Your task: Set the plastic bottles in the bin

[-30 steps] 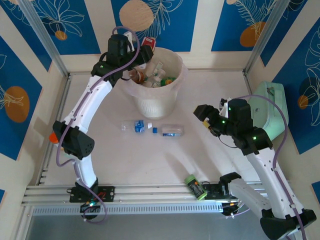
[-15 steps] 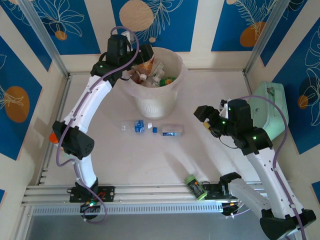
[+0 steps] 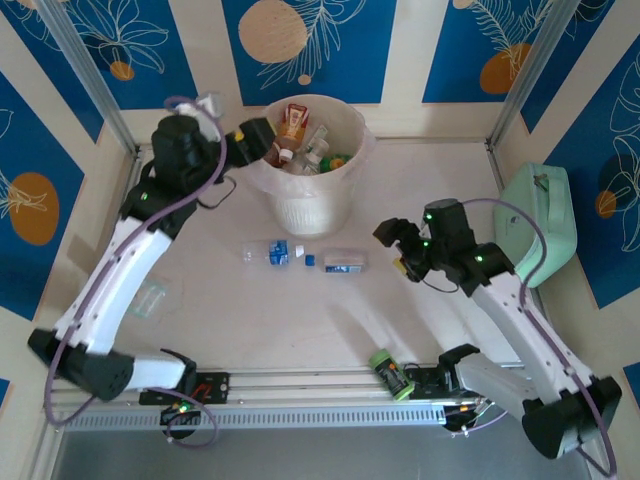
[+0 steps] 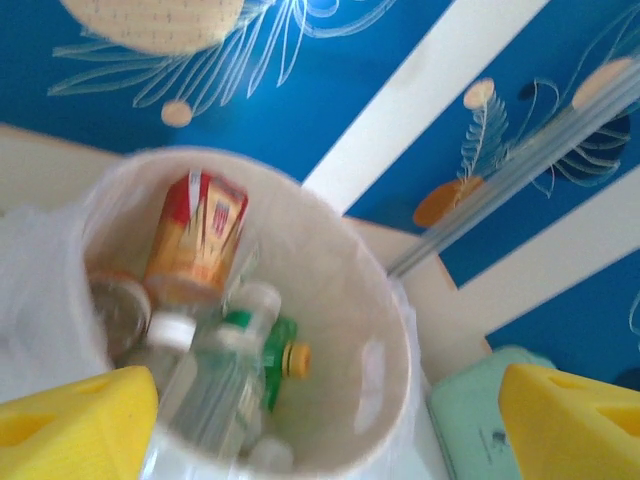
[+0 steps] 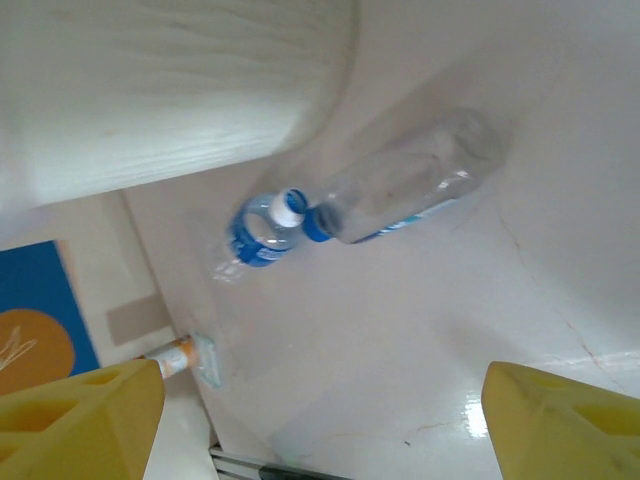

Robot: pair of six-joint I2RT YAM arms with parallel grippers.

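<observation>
table (image 3: pixel 230 330): four bottles lie loose on it, so I'd say the job is well past halfway but not finished.
bin (image 3: pixel 305 195): upper centre of the overhead frame, upright, liner in. It is loaded with a heap of bottles, so most of the work looks done.
mint-green case (image 3: pixel 540 225): right edge of the frame, not part of the job.
left gripper (image 3: pixel 252 142): upper left of centre, just beside the bin's left rim. In the wrist view the yellow fingers (image 4: pixel 75 425) stand wide apart with nothing between them.
right gripper (image 3: pixel 392 248): right of centre, above the table, near the clear bottle but apart from it. Its jaws are wide and it has hold of nothing.
red-label bottle (image 4: pixel 200 235): in the bin, on top of the heap, leaning on the far wall.
clear bottle (image 3: pixel 343 262): centre frame, below the bin, on its side, blue cap to the left. It is not yet binned and looks the likely next pick for the right arm.
crushed bottle (image 3: pixel 265 252): just left of the clear bottle, blue label, nearly cap to cap with it. Not yet binned.
green bottle (image 3: pixel 392 373): lower centre, by the rail, on its side. Not yet binned.
yellow-cap bottle (image 4: pixel 280 360): green, in the bin, low in the heap.
clear bottle with orange: left of frame, on the table.
</observation>
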